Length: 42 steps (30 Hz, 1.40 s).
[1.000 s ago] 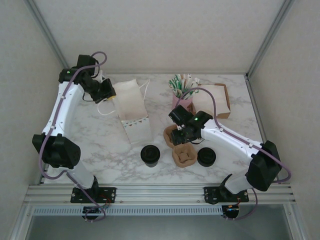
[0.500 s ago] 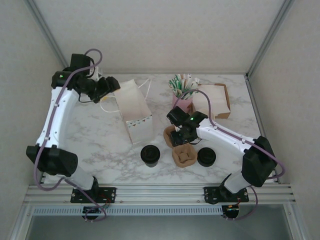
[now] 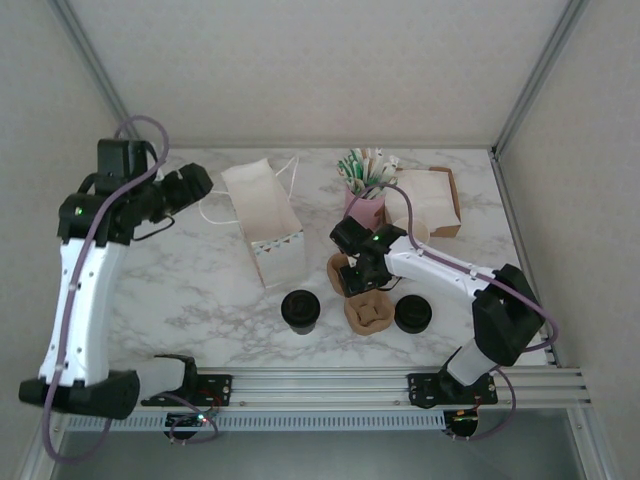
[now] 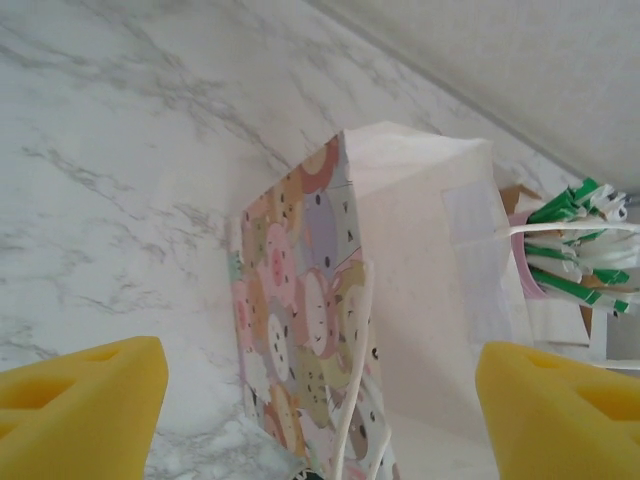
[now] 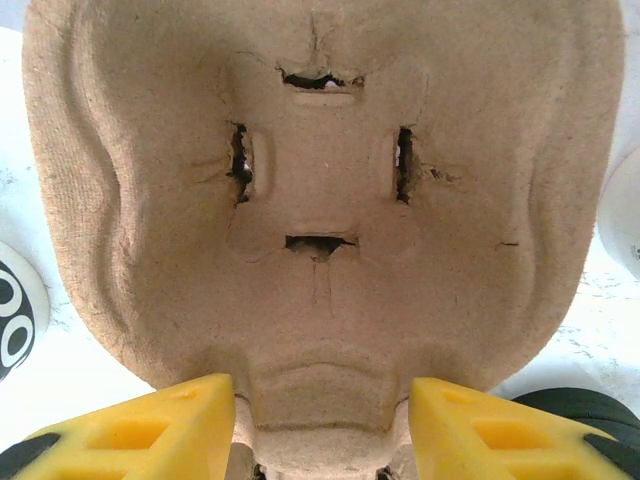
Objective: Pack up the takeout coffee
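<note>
Takeout coffee point(image 3: 300, 310) upright on the marble table point(image 3: 200, 290), near its front edge, just beside the pulp carrier point(image 3: 366, 312) and untouched. Right gripper point(image 3: 361, 272) stands over the carrier, near the cup yet apart from it, jaws half closed against the carrier's ridge. Left gripper point(image 3: 193, 183) hangs spread wide and empty, well apart from the cup, beside the paper bag point(image 3: 265, 222)
</note>
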Tool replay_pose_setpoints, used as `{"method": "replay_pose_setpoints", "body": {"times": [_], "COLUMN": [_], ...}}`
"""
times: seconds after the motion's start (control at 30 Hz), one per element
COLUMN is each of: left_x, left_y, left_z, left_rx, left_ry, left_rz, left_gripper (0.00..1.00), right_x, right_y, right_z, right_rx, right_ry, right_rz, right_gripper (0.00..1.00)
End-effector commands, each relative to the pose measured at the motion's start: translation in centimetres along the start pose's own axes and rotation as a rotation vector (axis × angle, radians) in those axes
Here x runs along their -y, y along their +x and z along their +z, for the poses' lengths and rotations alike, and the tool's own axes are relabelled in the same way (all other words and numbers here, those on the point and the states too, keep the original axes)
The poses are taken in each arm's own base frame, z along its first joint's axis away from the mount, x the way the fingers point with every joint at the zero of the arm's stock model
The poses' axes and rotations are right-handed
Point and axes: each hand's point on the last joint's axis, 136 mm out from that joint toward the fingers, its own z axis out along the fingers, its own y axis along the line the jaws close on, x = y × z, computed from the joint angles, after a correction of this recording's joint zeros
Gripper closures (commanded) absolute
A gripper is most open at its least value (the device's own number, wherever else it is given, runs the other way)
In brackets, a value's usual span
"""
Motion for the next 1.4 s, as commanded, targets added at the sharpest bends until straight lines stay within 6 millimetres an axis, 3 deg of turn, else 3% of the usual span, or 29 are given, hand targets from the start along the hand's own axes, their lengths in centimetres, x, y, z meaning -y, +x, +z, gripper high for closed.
{"method": "replay_pose_setpoints", "body": {"times": [0.0,0.3,0.93,1.27,1.37], "left_x": [-1.5,-4.4,-6.6,-6.7,-6.3], "left_y": [-0.3,1.3,3.1,2.2,1.7], "left_z": [-1.1,-1.0,1.8,0.0,-0.9], "left_rx": [0.091,0.128,0.099,0.180,0.215], "left_ry": [-0.042,-0.118,-0.178,-0.172,-0.145], "left_rz": [-0.046,-0.122,-0.177,-0.196,-0.206], "left_gripper": [0.19,0.19,0.18,0.18,0.13], "right_x": [0.4,0.5,0.6,0.7,0.6], "right_y": [0.8,0.7,0.1,-0.2,-0.5], "right_z": [0.6,0.2,-2.4,-4.0,-5.2], "right_rx": [-0.044,-0.046,0.014,0.048,0.078], "right_ry": [0.016,0.018,0.010,0.004,-0.012], "right_rz": [-0.007,-0.010,0.012,0.040,0.055], "right_gripper": [0.51,0.59,0.60,0.62,0.63]}}
